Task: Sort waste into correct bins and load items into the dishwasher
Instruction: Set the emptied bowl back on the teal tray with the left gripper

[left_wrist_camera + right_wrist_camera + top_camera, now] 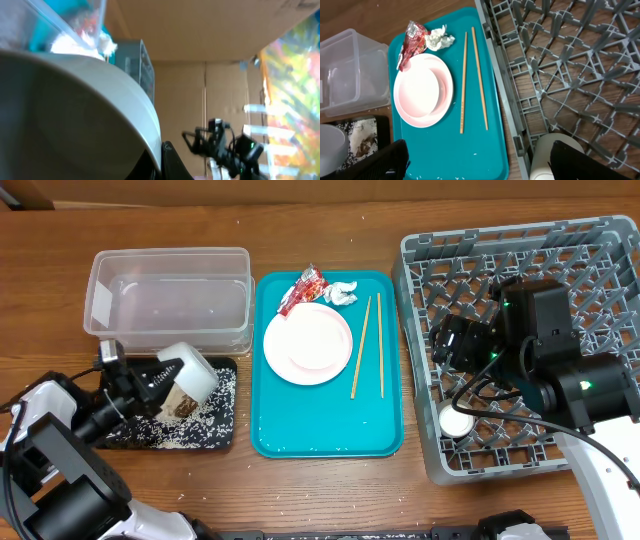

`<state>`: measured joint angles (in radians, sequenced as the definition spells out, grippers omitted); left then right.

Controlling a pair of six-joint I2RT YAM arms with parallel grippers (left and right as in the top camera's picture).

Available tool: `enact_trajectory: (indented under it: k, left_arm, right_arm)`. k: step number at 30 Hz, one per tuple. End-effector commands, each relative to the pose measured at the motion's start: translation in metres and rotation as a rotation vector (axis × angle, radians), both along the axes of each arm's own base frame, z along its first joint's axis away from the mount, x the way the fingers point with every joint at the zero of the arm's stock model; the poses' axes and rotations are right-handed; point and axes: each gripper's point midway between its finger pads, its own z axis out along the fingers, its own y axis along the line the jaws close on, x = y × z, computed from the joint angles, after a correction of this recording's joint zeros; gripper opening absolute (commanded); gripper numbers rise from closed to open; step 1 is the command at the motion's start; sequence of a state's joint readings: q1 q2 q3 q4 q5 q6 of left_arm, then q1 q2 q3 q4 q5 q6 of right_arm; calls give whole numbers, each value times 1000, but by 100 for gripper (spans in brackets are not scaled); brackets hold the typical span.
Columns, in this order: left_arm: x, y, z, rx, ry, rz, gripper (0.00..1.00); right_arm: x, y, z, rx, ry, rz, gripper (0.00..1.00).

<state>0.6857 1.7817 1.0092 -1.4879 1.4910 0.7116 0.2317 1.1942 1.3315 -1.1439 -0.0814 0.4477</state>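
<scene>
**Sorting station, bowl-emptying step.** We see the large square grey plastic dish rack (590, 290) directly beneath the right gripper (479, 147), whose fingers are spread wide and hold nothing. The large teal tray (300, 430) lies between the two grippers. The clear rectangular plastic tub (165, 300) sits just beyond the left gripper (160, 375), and the shallow black rectangular tray (215, 435) is under it.

On the teal tray, towards the left of the right gripper, rest:
- the round pale pink plate (308, 343);
- the pair of thin wooden chopsticks (380, 345);
- the crumpled red snack wrapper (300, 290);
- the small crumpled white tissue (342, 293), touching the wrapper.

The left gripper pinches the rim of the white bowl (190, 373), tipped on its side over the black tray. The small white cup (458, 421) stands in the rack, close beside the right gripper. Loose white-brown rice-like scraps (222, 390) speckle the black tray below the bowl.

We judge the step in hand to be emptying the bowl. The next move calls for righting it and carrying it to the teal tray and setting it down there. We find no legible writing; the wrapper's print is too crumpled to read.
</scene>
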Motion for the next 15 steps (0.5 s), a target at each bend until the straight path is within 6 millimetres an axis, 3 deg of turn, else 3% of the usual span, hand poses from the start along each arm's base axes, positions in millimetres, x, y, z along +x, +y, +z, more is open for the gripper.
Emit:
enact_trajectory:
  k: [1,5,8,12,15]
  left_arm:
    - [-5,-26,19,222,-208,-161,4]
    - [-16,-73,12,320,-206,-393,4]
    - [-17,-106,-21,422,-39,-550,4]
    - [-21,-145,-71,719,182,-683,4]
    - [-25,-174,-89,889,223,-719,4]
  right_arm:
    - [2,2,8,6,-24,9,93]
    - [2,2,8,6,-26,9,93]
    - [3,3,8,7,-28,9,93]
    - [2,2,8,6,-26,9,93]
    - [2,2,7,5,-23,9,94]
